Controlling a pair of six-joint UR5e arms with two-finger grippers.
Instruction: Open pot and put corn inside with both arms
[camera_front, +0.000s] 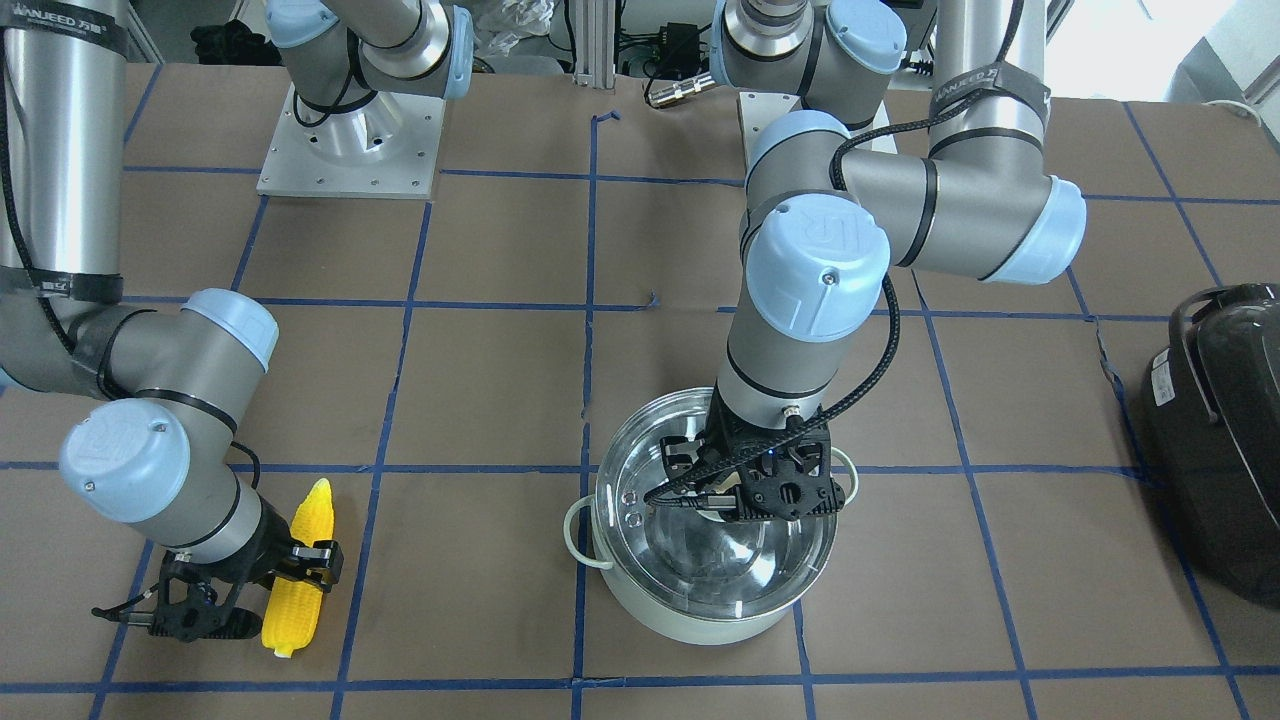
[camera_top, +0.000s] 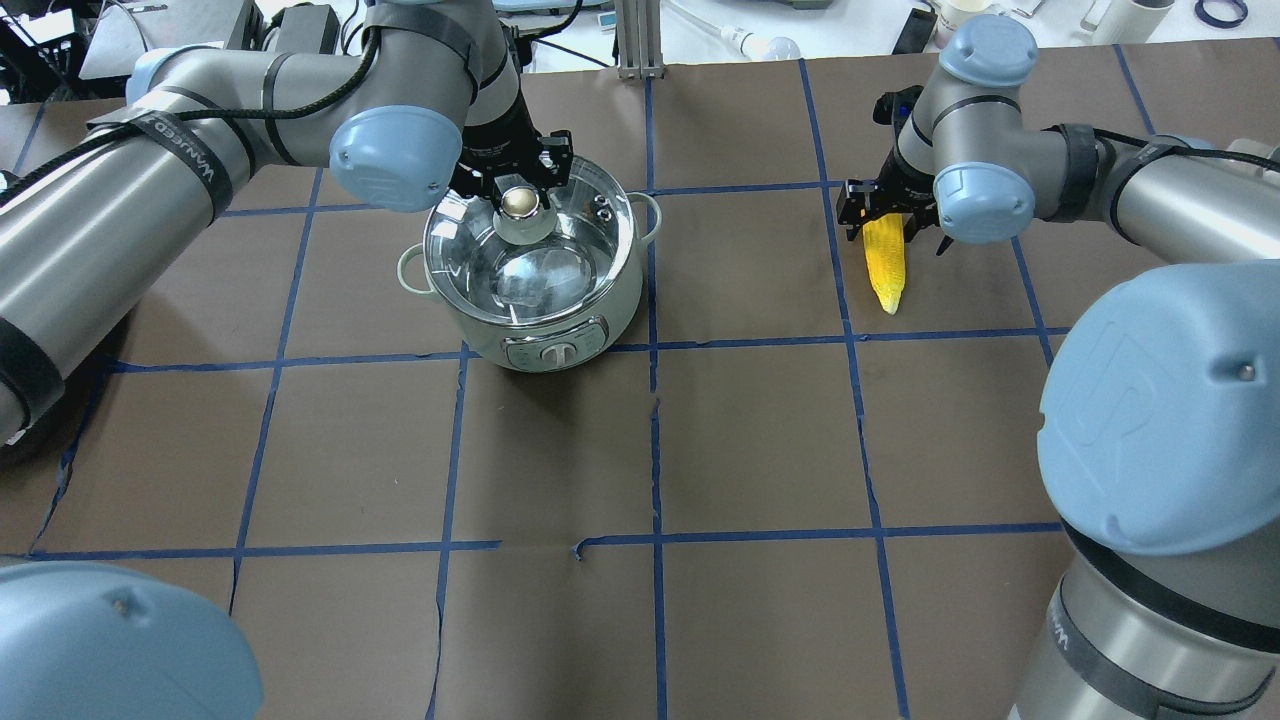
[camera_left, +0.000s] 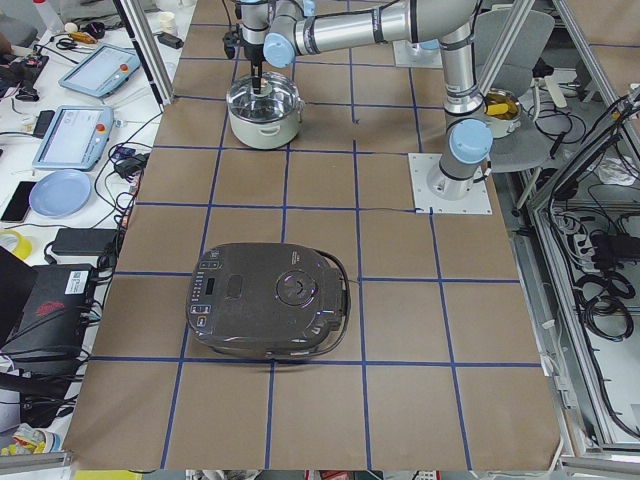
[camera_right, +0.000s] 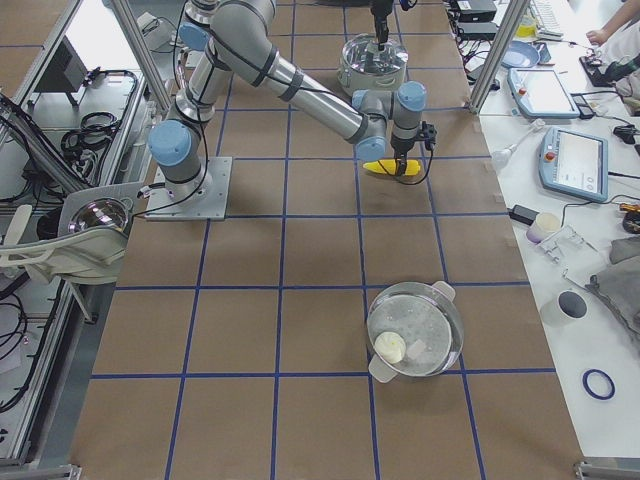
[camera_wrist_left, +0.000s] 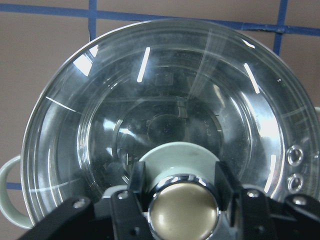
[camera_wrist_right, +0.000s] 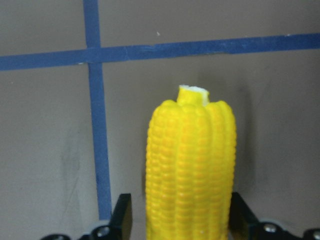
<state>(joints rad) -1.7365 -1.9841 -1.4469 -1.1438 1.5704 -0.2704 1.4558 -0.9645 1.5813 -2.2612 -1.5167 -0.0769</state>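
The pale mint-white pot (camera_front: 700, 618) stands with its glass lid (camera_front: 720, 565) on. My left gripper (camera_front: 745, 500) reaches down from above, its fingers (camera_wrist_left: 137, 180) pressed against both sides of the metal knob (camera_wrist_left: 182, 212), shut on it. The yellow corn (camera_front: 293, 590) lies on the table, far to the pot's side, also in the overhead view (camera_top: 886, 270). My right gripper (camera_top: 880, 212) straddles the cob's middle. In the right wrist view the fingers (camera_wrist_right: 122, 217) flank the corn (camera_wrist_right: 190, 170) with a thin gap on one side, so it is open.
A big dark grey cooker (camera_front: 1215, 450) sits at the table's end on my left side. A second steel pot with pale things inside (camera_right: 415, 330) stands farther along the table on my right. Blue tape lines (camera_top: 655, 450) grid the brown surface.
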